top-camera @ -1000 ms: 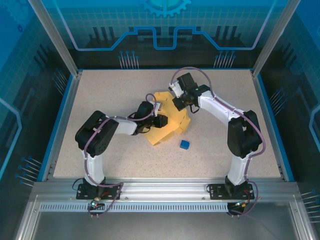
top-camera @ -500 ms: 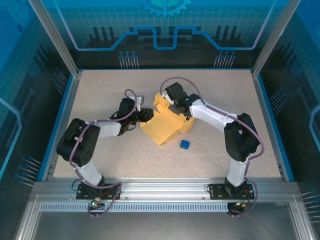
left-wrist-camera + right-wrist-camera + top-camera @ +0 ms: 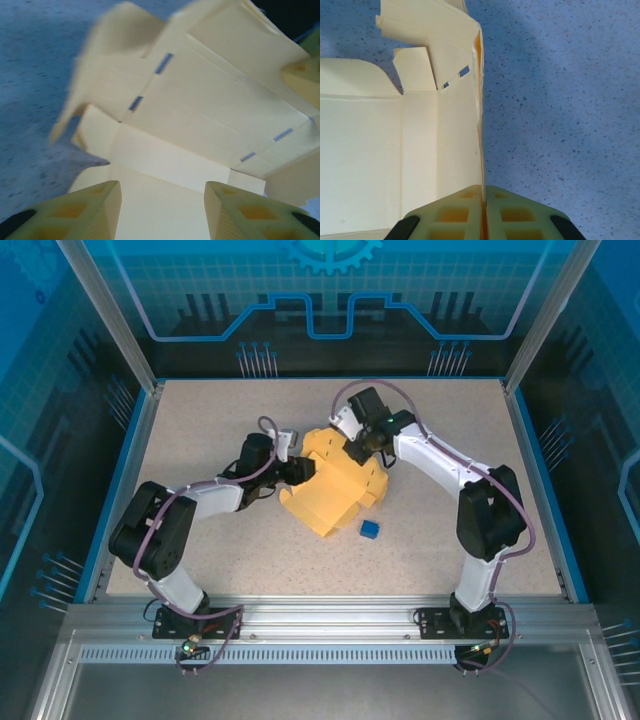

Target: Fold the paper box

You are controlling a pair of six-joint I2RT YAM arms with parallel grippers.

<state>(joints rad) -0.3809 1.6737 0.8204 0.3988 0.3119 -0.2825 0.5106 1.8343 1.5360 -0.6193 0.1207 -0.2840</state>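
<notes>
Left gripper (image 3: pixel 299 472) has backed off leftward from over the paper box (image 3: pixel 335 498) to the box's left edge in the last second, and its jaws have spread. Left wrist view: gripper released, yellow fingers (image 3: pixel 90 205) apart, nothing pinched, a box panel lying just ahead of them, upper left flap blurred. Box sits mid-table on the speckled table (image 3: pixel 200 430), pale yellow, partly folded with flaps and walls raised, between the two grippers. Right gripper (image 3: pixel 357 450) is at the box's far right corner, clamped on an upright wall. Right wrist view: fingers (image 3: pixel 515 210) pressed together with the thin cardboard edge caught between them. Small blue cube (image 3: pixel 369 529) lies on the table just beside the box's near right side.
</notes>
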